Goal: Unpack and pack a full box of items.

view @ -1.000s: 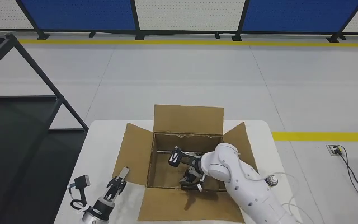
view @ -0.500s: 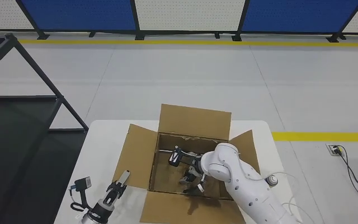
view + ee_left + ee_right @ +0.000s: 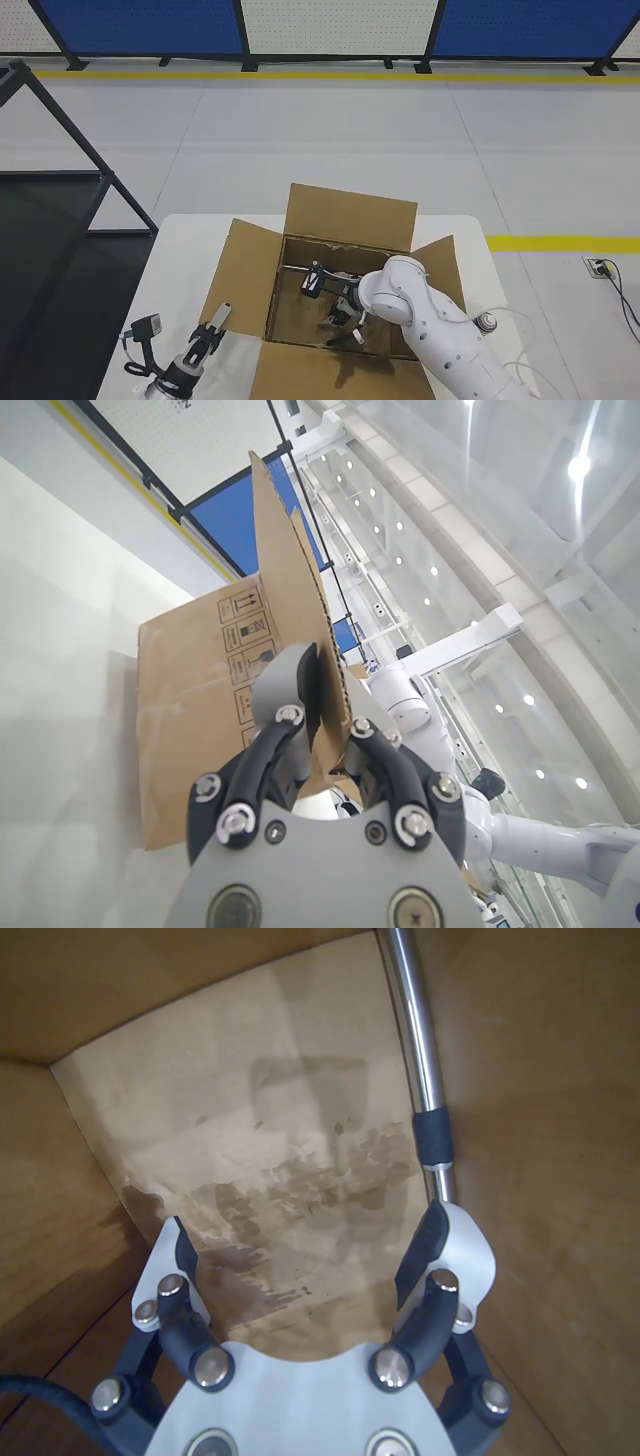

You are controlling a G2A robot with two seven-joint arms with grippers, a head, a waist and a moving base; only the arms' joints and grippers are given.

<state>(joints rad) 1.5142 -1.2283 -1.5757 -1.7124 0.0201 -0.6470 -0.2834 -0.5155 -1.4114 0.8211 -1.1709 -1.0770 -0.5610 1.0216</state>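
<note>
An open cardboard box (image 3: 350, 212) stands on the white table (image 3: 180, 262) with all its flaps spread. My left gripper (image 3: 327, 687) sits at the box's left flap (image 3: 285, 565), shut on its lower edge, with the cardboard between the fingers; from above it (image 3: 214, 326) lies near the table's front left. My right gripper (image 3: 306, 1233) hangs open inside the box over the stained cardboard floor (image 3: 280, 1138), holding nothing. A shiny metal rod (image 3: 419, 1053) with a black band leans along the box wall, right beside one fingertip (image 3: 425, 1238). From above, the right arm (image 3: 400, 295) bends into the box.
A black metal rack (image 3: 55, 250) stands to the left of the table. The table's front left corner, beside the left arm, is bare. Blue and white partition panels (image 3: 330, 25) line the far end of the floor.
The box has shifted and turned slightly to the right, its back flap now more skewed. The left gripper has shifted slightly with the flap. The right gripper stays inside the box.
</note>
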